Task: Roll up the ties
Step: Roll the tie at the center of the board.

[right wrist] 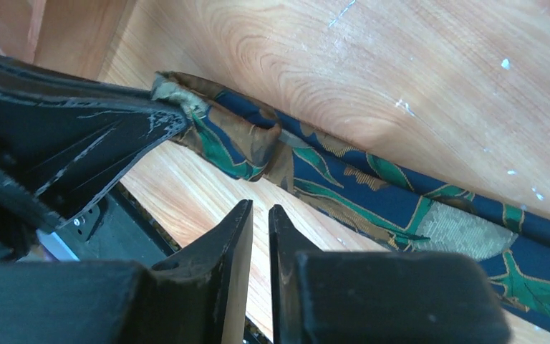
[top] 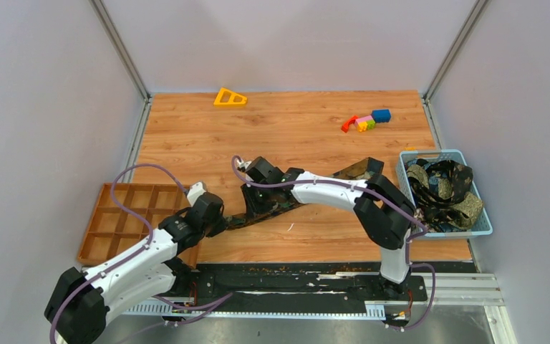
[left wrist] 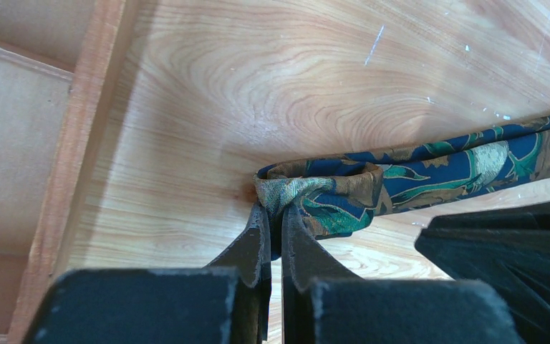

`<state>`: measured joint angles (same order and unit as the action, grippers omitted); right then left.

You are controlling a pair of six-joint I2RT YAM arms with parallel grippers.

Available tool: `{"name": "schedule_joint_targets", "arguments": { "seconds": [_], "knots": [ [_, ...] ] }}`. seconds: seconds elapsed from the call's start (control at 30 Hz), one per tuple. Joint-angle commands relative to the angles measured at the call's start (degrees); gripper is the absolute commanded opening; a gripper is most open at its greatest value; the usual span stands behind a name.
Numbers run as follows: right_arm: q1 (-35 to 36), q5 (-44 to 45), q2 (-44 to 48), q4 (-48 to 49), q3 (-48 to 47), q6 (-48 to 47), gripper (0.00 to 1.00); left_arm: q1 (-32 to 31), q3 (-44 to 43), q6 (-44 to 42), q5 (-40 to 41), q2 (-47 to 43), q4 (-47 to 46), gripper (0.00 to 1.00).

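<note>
Necktie (left wrist: 458, 161) lying stretched diagonally across the wooden surface (top: 293, 129), dark blue with green and brown leaf shapes. Its wide end is pointing toward the far right and its narrow end is sitting near the left front. The left end effector (left wrist: 276, 222) is pinching that narrow end where the fabric is doubled over into a small fold, with its fingers pressed tight on the cloth. The fold is resting on the surface just beside the wooden compartment tray (top: 136, 186).

The right end effector (right wrist: 260, 215) is reaching across from the right and hovering right beside the tie, close to the left one. Its fingers are standing almost together with a slim gap showing between them, gripping nothing. Whether its tips are brushing the surface is hard to say from this angle.

Over on the right edge, a pale blue basket (top: 433, 152) is holding a heap of more ties (top: 444, 190). At the far side, a cluster of colourful toy blocks (top: 367, 120) and a yellow triangle piece (top: 229, 97) are sitting well apart from the action.
</note>
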<state>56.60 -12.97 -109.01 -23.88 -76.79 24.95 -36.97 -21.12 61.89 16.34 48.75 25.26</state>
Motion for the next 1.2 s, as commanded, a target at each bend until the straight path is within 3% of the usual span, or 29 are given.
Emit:
{"name": "schedule_joint_targets", "arguments": {
  "seconds": [0.0, 0.33, 0.8, 1.17],
  "knots": [
    [0.44, -0.02, -3.42, 1.41, -3.45, 1.19, 0.15, 0.39, -2.61, -1.34, 2.71, -1.57, 3.53, 0.0],
    [0.53, -1.17, -7.27, 2.07, -5.8, 1.31, 0.12, 0.35, -5.53, -1.67, 1.76, -2.26, 5.61, 0.0],
    [0.7, 0.59, -2.83, 1.64, -4.9, 1.33, 0.12, 0.33, -6.74, -2.32, 2.46, -2.18, 7.1, 0.0],
    [1.74, -1.56, -9.44, 2.29, -8.26, 2.09, 0.1, 0.35, -7.72, -2.36, 2.2, -2.21, 7.45, 0.0]
  ]
}}
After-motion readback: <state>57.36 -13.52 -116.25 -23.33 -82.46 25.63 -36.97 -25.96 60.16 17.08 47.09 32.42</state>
